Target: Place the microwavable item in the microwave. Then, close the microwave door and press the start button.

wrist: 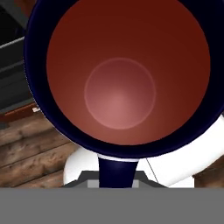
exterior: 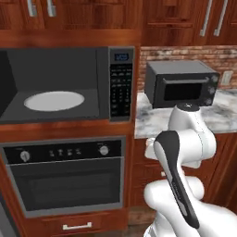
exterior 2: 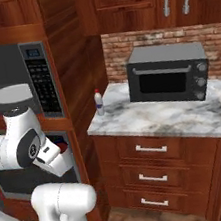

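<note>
The cup (wrist: pixel 122 74) sits right up against the hand camera, a wide dark-rimmed mouth with a deep red inside and a paler round floor at the bottom. A dark handle (wrist: pixel 117 173) rises between the grey fingers at the lower edge of that view and meets the cup's rim, so the pincer is clamped tight with the cup in its grip. From the right base view a sliver of dark red (exterior 2: pixel 64 148) peeks out beside the white hand, low down in front of the oven (exterior: pixel 65 178), below the microwave.

The microwave (exterior: pixel 121 83) stands open: its grey cavity is exposed and the white round turntable (exterior: pixel 54 100) lies bare on the floor of it. The black keypad panel with the blue clock (exterior: pixel 121 57) runs down its right side. A dark slab at the far left edge of the left base view could be the swung-out microwave door (exterior: pixel 3 83), though I can't say for sure.

Off to the right, on the marble table (exterior 2: pixel 149 119), a dark toaster oven (exterior 2: pixel 168 73) sits against the brick wall, and a slim pale bottle (exterior 2: pixel 99 102) with a red cap stands near the table's left end, well apart from it. Wooden floorboards show behind the cup in the hand view.
</note>
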